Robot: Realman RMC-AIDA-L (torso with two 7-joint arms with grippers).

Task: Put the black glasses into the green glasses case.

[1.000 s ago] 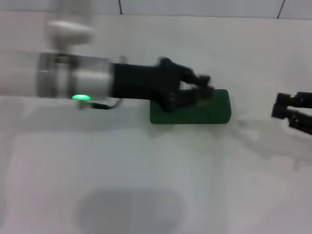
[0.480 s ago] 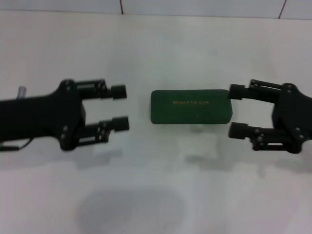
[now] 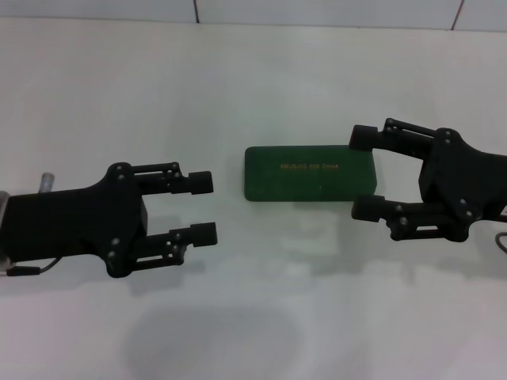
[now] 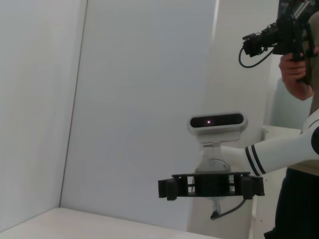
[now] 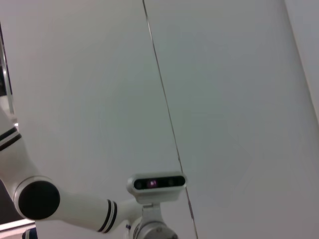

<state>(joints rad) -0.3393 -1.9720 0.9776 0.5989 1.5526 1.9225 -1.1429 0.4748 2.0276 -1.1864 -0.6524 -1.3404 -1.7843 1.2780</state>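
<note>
Both grippers shift: right gripper (image 3: 366, 174), fingers open, now hovers high above the closed green glasses case (image 3: 309, 173) end; left gripper (image 3: 203, 207), open, is farther.

Left gripper (image 3: 203, 207) and right gripper (image 3: 364, 174) — matte black blocky bodies, small round screws, thin linkage bars, stubby cylindrical tips, white arm links with black bands, grey wrist camera — pink light, thin cable.
</note>
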